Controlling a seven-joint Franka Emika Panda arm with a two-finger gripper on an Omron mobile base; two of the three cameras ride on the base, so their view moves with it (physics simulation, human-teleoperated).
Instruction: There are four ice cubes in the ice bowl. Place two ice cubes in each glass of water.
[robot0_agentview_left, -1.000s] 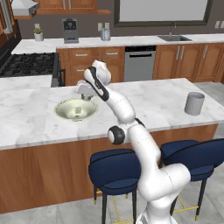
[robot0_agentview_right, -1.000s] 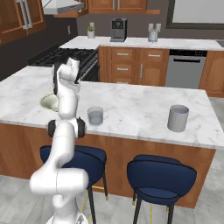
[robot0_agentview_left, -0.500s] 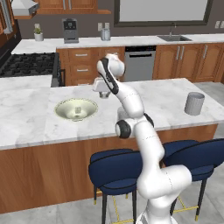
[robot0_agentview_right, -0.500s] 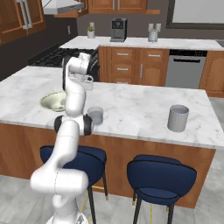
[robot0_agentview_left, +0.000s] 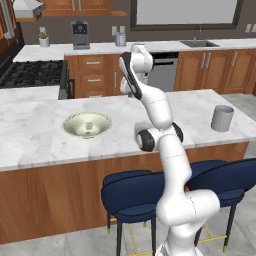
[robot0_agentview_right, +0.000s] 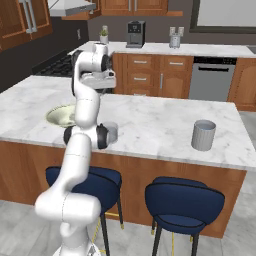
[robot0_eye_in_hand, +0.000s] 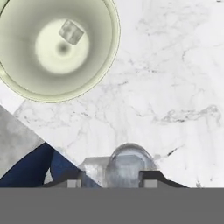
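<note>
The ice bowl (robot0_agentview_left: 75, 131) (robot0_eye_in_hand: 105, 65) lies on the island's left part with one ice cube (robot0_agentview_left: 89, 125) (robot0_eye_in_hand: 71, 31) in it. My gripper (robot0_agentview_left: 126, 89) (robot0_agentview_right: 100, 86) (robot0_eye_in_hand: 112, 183) hangs high over the counter, to the right of the bowl, jaws apart. Whether a cube sits between the fingertips (robot0_eye_in_hand: 151, 181) I cannot make out. One glass of water (robot0_eye_in_hand: 129, 166) (robot0_agentview_right: 111, 132) stands closer to the front edge than they do, beside my elbow. The other glass of water (robot0_agentview_left: 222, 118) (robot0_agentview_right: 204, 135) is far to the right.
The marble island (robot0_agentview_left: 40, 145) (robot0_agentview_right: 150, 120) drops off at its front edge to two blue stools (robot0_agentview_left: 132, 197) (robot0_agentview_right: 182, 200). A stove (robot0_agentview_left: 30, 75) and a back counter with a coffee machine (robot0_agentview_left: 80, 35) lie beyond.
The arm has risen from low over the bowl and swung right, so the hand now hangs farther back than the nearer glass. The jaws have drawn together slightly.
</note>
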